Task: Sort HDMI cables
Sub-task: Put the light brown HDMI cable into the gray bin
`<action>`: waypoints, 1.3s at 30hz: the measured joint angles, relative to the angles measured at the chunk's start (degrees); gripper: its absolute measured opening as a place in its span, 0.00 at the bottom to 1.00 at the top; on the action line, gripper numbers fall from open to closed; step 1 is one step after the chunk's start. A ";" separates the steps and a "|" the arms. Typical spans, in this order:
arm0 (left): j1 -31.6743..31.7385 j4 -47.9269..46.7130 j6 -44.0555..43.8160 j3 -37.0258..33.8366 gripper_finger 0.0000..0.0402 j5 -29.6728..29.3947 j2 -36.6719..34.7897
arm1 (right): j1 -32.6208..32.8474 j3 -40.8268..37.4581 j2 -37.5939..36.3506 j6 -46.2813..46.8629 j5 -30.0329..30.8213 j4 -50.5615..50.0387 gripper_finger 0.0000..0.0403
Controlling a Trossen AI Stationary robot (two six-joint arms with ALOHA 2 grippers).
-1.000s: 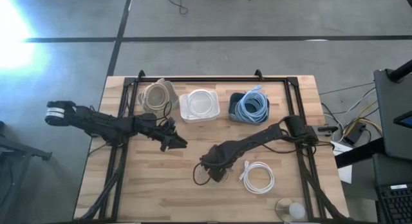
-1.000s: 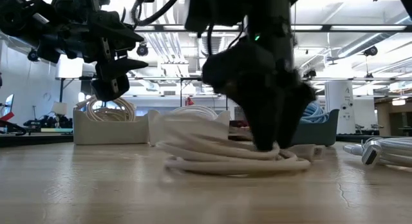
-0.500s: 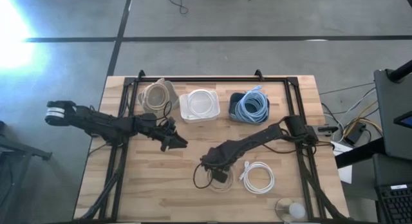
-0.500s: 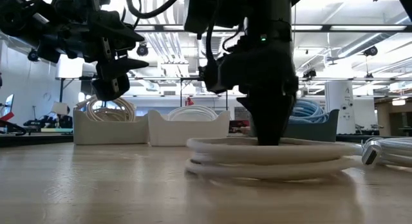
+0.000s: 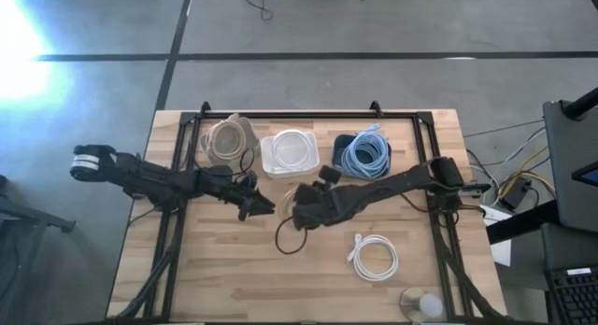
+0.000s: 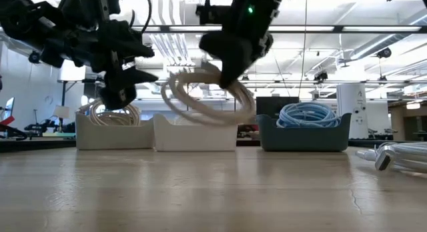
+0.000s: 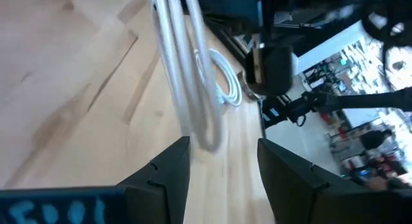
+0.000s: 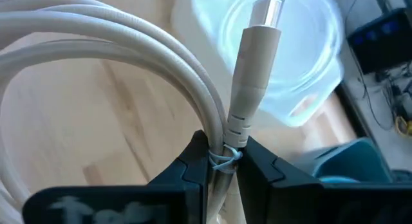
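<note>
Lifted off the table since a second ago, the beige cable [image 6: 203,92] hangs pinched in my right gripper [image 5: 301,211] mid-table, left gripper [image 5: 257,209] open beside it; bins [image 5: 290,155] look mostly filled, one white cable [image 5: 376,258] left.

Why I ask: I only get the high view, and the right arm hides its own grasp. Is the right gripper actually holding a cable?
Observer: Yes. In the right wrist view the right gripper is shut on the off-white coiled cable, at the thin tie beside its plug.
Operator: Is the coil dragging on the wood?
Observer: No. The low view shows it hanging in the air, tilted, clear of the wooden table and above the white plastic bin.
Operator: And the left gripper?
Observer: The left wrist view shows the left gripper open and holding nothing, facing the hanging coil.
</note>
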 joint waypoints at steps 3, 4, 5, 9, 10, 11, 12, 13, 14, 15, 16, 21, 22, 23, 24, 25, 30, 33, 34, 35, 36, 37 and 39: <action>0.07 0.33 2.95 1.57 0.43 -0.40 1.70 | -0.38 0.04 -0.82 -3.19 -0.01 2.08 0.11; 0.09 0.29 3.46 2.16 0.43 -0.83 2.43 | -0.40 0.03 -0.85 -4.36 -0.15 2.58 0.11; 0.17 0.14 4.05 2.75 0.43 -0.93 3.20 | -0.40 -0.03 -0.85 -5.44 -0.45 3.18 0.11; 0.27 0.31 5.84 5.35 0.43 -0.74 5.77 | -0.49 0.00 -1.65 -8.57 -0.53 4.42 0.11; 0.28 0.27 5.92 5.81 0.43 -0.73 6.36 | -0.50 0.03 -1.77 -8.85 -0.45 4.46 0.11; 0.31 0.22 6.24 6.28 0.43 -0.73 6.89 | -0.51 0.04 -1.79 -8.97 -0.42 4.48 0.11; 0.35 0.16 6.63 6.78 0.43 -0.73 7.45 | -0.51 0.04 -1.78 -9.04 -0.44 4.48 0.12; 0.44 0.10 7.05 7.27 0.43 -0.73 7.94 | -0.62 0.02 -1.76 -9.10 -0.48 4.59 0.12; 0.46 0.11 7.22 7.77 0.43 -0.73 8.53 | -0.70 0.02 -1.76 -9.15 -0.54 5.05 0.12; 0.54 0.12 7.25 8.35 0.43 -0.67 9.16 | -0.82 0.02 -1.76 -9.42 -0.59 5.92 0.12; 0.55 0.14 7.25 8.91 0.43 -0.67 9.82 | -0.93 0.02 -1.76 -10.14 -0.58 6.96 0.12; 0.61 0.00 8.02 11.52 0.43 -0.71 12.61 | -1.40 0.02 -1.61 -12.83 -0.55 9.92 0.12; 0.64 -0.07 8.38 11.85 0.42 -0.69 12.96 | -1.38 0.02 -1.61 -12.93 -0.57 9.86 0.13; 0.68 -0.19 8.62 12.11 0.41 -0.69 13.17 | -1.36 0.02 -1.61 -12.87 -0.61 9.82 0.13; 0.72 -0.42 8.80 12.19 0.40 -0.84 13.35 | -1.34 0.02 -1.61 -12.81 -0.67 9.80 0.14; 0.77 -0.92 8.93 12.21 0.38 -1.04 13.42 | -1.34 0.02 -1.61 -12.83 -0.73 9.78 0.15; 1.99 -6.87 9.95 12.02 0.21 -3.54 12.06 | -1.38 -0.05 -1.61 -13.06 -1.06 9.75 0.22; 2.85 -9.29 10.80 12.00 0.11 -3.66 11.16 | -1.57 -0.31 -1.61 -12.98 -4.17 9.83 0.26; 3.14 -9.85 11.05 11.98 0.10 -3.53 10.87 | -1.68 -0.39 -1.61 -12.96 -4.95 9.92 0.28; 3.45 -10.35 11.47 11.96 0.10 -3.49 10.43 | -1.73 -0.46 -1.61 -12.92 -5.51 10.00 0.29; 3.76 -10.87 11.86 11.96 0.10 -3.49 9.95 | -1.75 -0.51 -1.61 -12.89 -5.66 9.99 0.30; 4.12 -11.33 12.04 11.93 0.10 -3.46 9.33 | -1.75 -0.51 -1.64 -12.89 -5.64 10.02 0.31; 4.77 -13.84 12.36 12.05 0.10 -3.30 7.66 | -1.75 -0.53 -1.68 -12.86 -5.64 10.03 0.33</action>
